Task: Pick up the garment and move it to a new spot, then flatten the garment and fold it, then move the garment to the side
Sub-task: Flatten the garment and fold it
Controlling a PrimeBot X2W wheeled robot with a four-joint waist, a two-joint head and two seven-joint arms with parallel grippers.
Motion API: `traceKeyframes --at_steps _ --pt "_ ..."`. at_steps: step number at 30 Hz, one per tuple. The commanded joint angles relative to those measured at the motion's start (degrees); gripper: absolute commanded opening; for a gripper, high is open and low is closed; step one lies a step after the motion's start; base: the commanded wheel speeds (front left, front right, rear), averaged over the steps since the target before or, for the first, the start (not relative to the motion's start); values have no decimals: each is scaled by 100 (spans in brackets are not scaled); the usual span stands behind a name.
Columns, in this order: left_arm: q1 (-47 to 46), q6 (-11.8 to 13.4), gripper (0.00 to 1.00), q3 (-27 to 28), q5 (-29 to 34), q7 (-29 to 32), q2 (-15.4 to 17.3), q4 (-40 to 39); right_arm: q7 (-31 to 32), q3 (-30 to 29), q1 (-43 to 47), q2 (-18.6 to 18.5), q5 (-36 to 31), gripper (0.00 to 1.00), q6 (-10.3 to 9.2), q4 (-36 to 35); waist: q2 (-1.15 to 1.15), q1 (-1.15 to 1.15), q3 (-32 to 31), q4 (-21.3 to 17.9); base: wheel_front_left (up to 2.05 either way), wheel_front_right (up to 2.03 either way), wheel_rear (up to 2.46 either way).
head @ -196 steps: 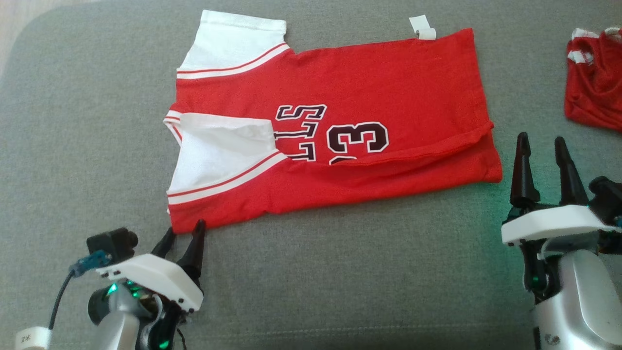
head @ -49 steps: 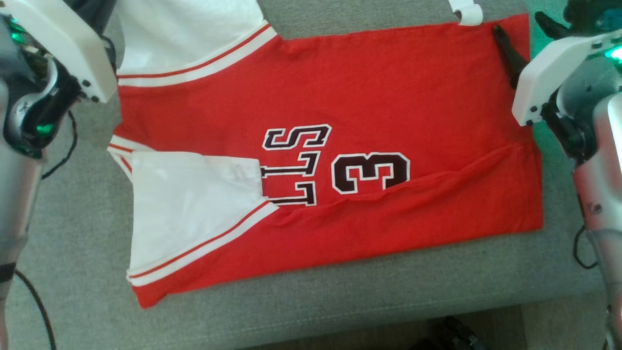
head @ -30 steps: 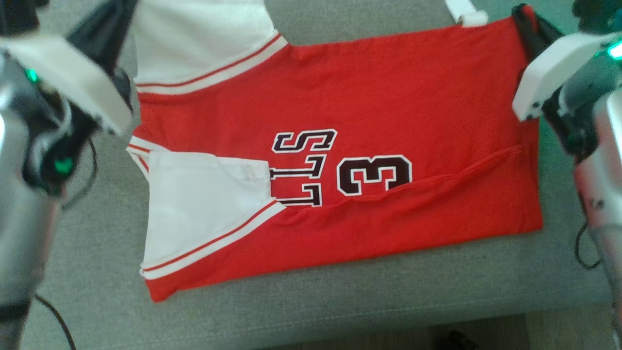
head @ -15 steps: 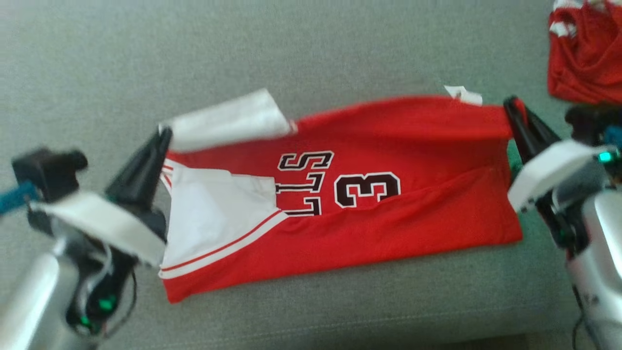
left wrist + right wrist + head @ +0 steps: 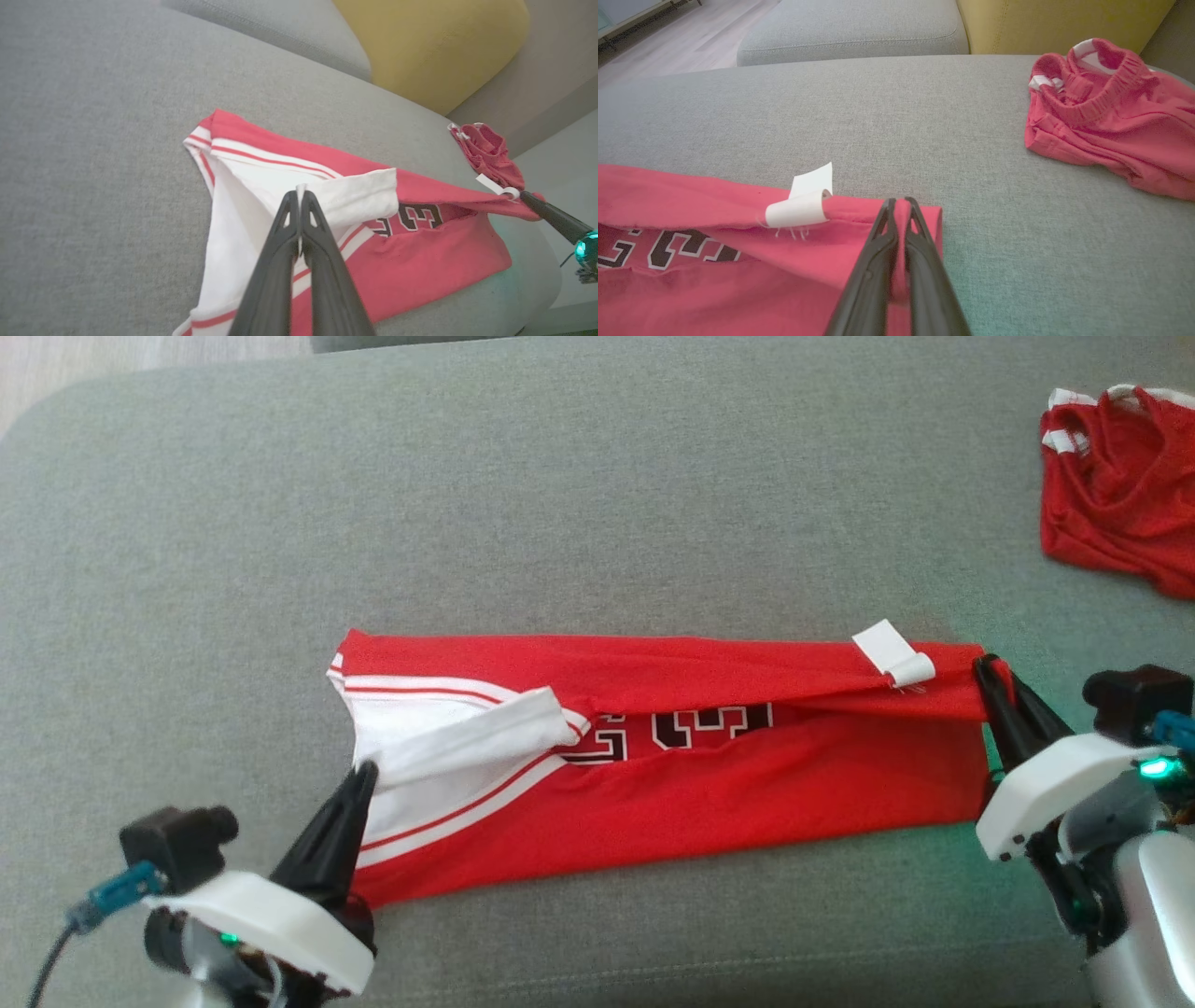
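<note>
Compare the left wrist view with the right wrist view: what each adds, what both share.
Left wrist adds the left gripper shut on the white sleeve, plus the striped trim. Right wrist adds the wooden floor. Both share the red jersey, the right gripper shut on its corner, the white tag, the red shorts, the yellow cushion and the grey sofa.

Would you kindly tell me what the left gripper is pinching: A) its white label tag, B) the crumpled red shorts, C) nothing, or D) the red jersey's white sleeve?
D: the left gripper is shut on the white sleeve of the red jersey, clear in its wrist view.
</note>
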Motion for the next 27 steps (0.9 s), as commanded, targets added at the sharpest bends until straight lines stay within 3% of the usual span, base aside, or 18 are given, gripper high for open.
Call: traceKeyframes --at_steps 1,2,4,5,6,7,8,9,18,27 --pt "-180 -32 0 157 -39 -106 21 -28 -9 28 -4 -12 -95 9 37 -227 0 1 -1 3 0 0 0" --pt "-180 -32 0 157 -39 -106 21 -28 -9 28 -4 -12 -95 9 37 -227 0 1 -1 3 0 0 0" --pt "-170 -68 0 105 -3 -175 -14 146 -19 4 48 61 -140 33 37 -220 0 1 -2 0 0 0 0" --pt "-158 -86 0 87 -1 -217 -41 210 -30 -26 77 101 -154 56 37 -221 0 1 -5 2 0 0 0" --pt "-142 -106 0 70 11 -266 -61 260 -42 -62 113 138 -164 89 37 -226 0 1 -7 5 0 0 0" --pt "-119 -127 29 52 30 -321 -73 302 -63 -110 153 167 -173 100 37 -231 0 1 -12 9 0 0 0" --pt "-91 -144 61 33 55 -378 -84 338 -91 -168 196 194 -179 100 37 -237 0 1 -19 15 0 0 0" --pt "-61 -151 100 13 87 -430 -91 368 -119 -222 241 218 -181 100 37 -249 0 1 -28 20 0 0 0" --pt "77 -11 100 -96 363 -822 -237 242 -212 -694 673 442 -182 100 37 -542 0 1 -198 32 0 0 0" --pt "-36 232 100 -163 624 -915 -320 179 327 -796 342 549 -405 100 37 -452 0 1 -285 -30 0 0 0"
